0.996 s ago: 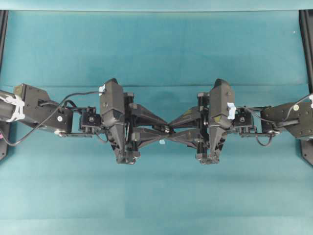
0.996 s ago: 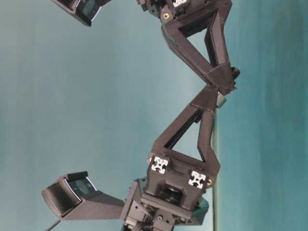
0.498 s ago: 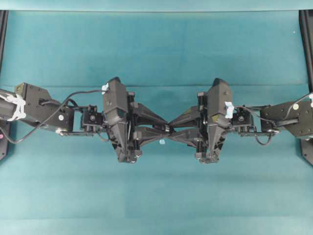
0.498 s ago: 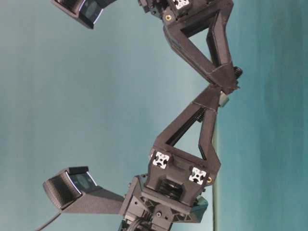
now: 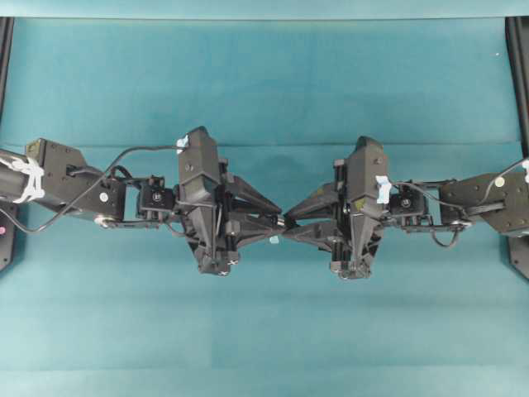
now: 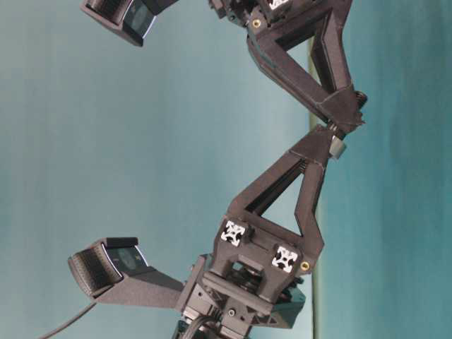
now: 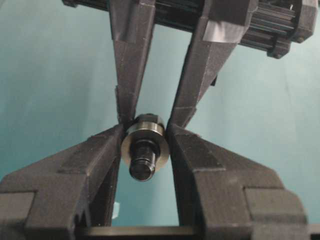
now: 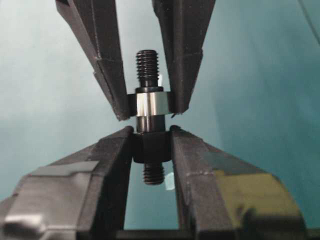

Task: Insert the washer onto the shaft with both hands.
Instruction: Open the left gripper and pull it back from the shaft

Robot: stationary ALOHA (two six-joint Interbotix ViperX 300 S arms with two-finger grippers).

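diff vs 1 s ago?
The left black lattice-fingered gripper has rolled a little at the wrist and its fingers still hold the silvery metal washer, already on the dark grey threaded shaft. The right black gripper stays clamped on the shaft; the arms stay put.

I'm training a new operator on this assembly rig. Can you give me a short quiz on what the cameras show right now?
1. True or false: the washer already sits around the shaft.
2. Fill in: in the right wrist view, the fingers of the left claw flank the ____.
3. Which claw grips the shaft's thick dark middle? A) left claw B) right claw C) neither

Key: 1 true; 2 washer; 3 B.
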